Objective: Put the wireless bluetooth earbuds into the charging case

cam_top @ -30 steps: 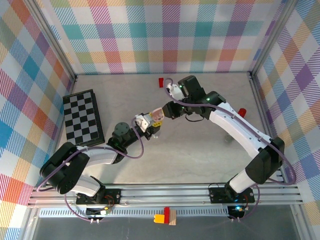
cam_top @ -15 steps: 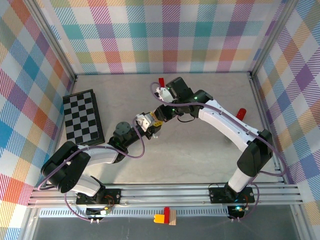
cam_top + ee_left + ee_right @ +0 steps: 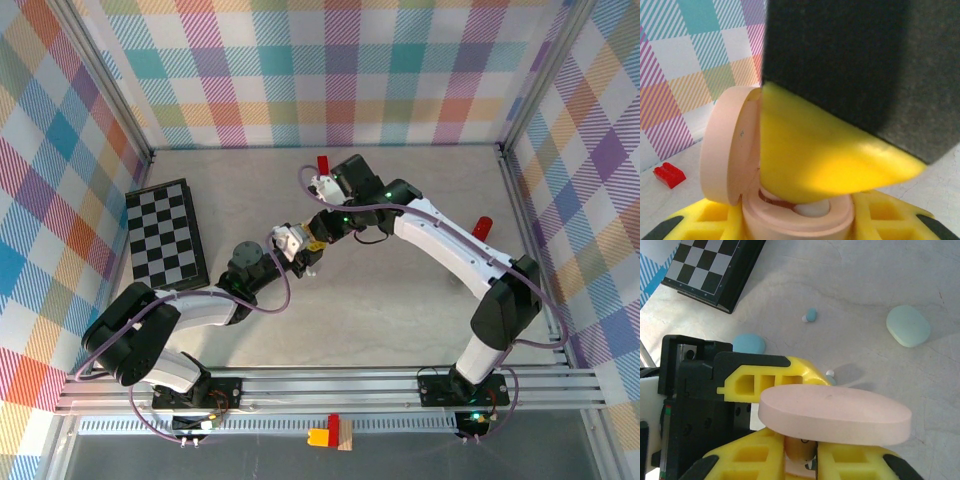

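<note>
While the left gripper clamps the open pink case by its base, jaws partly open around it, the insertion step is in hand. The lid stands hinged up on the pink case's left side in the left wrist view. Directly over the pink case sits the right gripper, jaws narrow and apparently pinching a small tan-pink earbud just under the lid. A pale thing sits in the case's well. Next move, likely: seat the bud in its socket, release, lift clear. On the table beyond the pink case: blue case, tiny blue earbud, mint case.
</note>
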